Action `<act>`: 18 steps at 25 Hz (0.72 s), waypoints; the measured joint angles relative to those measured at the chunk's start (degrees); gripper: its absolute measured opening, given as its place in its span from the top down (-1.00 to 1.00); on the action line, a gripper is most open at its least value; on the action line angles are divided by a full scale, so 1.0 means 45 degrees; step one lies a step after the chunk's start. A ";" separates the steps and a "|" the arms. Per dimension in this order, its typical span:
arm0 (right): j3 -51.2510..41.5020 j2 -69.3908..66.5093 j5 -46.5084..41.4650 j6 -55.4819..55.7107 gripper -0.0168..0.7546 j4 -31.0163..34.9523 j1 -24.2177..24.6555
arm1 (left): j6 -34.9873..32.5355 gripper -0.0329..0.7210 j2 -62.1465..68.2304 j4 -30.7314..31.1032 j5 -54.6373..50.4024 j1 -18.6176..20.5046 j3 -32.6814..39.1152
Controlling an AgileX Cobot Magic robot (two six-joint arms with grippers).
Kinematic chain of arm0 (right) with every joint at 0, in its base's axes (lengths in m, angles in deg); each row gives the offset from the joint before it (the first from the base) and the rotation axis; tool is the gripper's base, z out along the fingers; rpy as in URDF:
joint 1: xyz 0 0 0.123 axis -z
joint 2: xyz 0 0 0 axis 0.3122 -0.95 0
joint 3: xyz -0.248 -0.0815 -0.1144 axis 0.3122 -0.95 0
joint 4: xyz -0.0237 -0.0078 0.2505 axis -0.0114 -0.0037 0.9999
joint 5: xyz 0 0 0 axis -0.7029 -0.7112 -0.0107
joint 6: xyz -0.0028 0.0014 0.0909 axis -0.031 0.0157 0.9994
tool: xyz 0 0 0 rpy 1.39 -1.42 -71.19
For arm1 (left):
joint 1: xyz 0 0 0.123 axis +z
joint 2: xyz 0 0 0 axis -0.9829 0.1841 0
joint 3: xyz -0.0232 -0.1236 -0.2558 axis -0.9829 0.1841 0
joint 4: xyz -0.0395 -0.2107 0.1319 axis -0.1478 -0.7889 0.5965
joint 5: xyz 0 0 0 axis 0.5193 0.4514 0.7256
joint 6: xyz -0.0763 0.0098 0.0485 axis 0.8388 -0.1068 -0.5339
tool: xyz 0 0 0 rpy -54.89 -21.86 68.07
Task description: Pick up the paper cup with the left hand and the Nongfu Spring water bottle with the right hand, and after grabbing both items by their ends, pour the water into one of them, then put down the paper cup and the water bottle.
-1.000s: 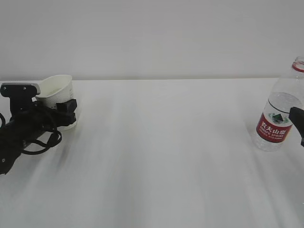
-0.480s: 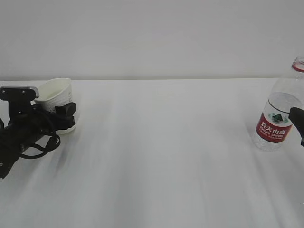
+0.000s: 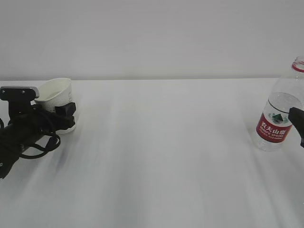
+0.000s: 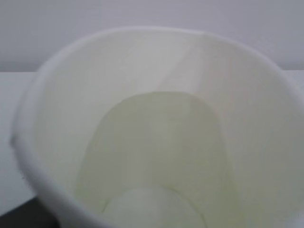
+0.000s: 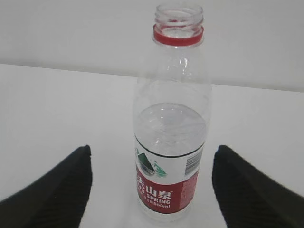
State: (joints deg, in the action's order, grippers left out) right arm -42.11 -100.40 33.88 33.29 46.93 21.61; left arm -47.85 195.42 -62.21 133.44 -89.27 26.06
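Note:
The white paper cup [image 3: 53,91] is at the far left, tilted, with its base close to the table. My left gripper [image 3: 62,113] is shut on its lower body, one black finger [image 3: 67,110] across the near side. The cup's mouth [image 4: 156,118] fills the left wrist view; a pale greenish patch shows inside, and I cannot tell whether it is water. The Nongfu Spring water bottle [image 3: 278,114] stands upright and uncapped at the far right, with water [image 5: 172,118] up to the top of its label. My right gripper [image 5: 153,156] is open, its fingers [image 5: 71,185] either side of the bottle [image 5: 171,142] with gaps.
The table is a plain white surface [image 3: 161,152] with a white wall behind it. The left arm's body and cables [image 3: 23,135] lie low over the table's left edge. The bottle stands close to the right border of the exterior view.
The left gripper and the cup have shifted a little and stopped. The bottle and the right gripper have not moved.

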 joint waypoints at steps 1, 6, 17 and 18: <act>0.0000 0.0000 0.0000 0.0000 -0.58 0.0000 0.0000 | 0.0000 -0.39 0.0000 0.0000 0.0000 0.0000 0.0000; 0.0000 0.0000 0.0000 0.0000 -0.58 0.0000 0.0000 | 0.0000 -0.62 0.0000 0.0000 0.0000 0.0000 0.0000; 0.0000 0.0000 0.0000 0.0000 -0.58 0.0000 0.0000 | 0.0035 -0.83 0.0000 0.0025 0.0136 -0.0022 0.0000; 0.0000 0.0000 0.0000 0.0000 -0.58 0.0000 0.0000 | 0.0065 -0.86 0.0000 0.0025 0.0136 -0.0022 0.0000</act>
State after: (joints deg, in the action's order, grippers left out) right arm -42.11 -100.40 33.88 33.29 46.93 21.61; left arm -47.56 195.42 -62.10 134.05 -89.37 26.06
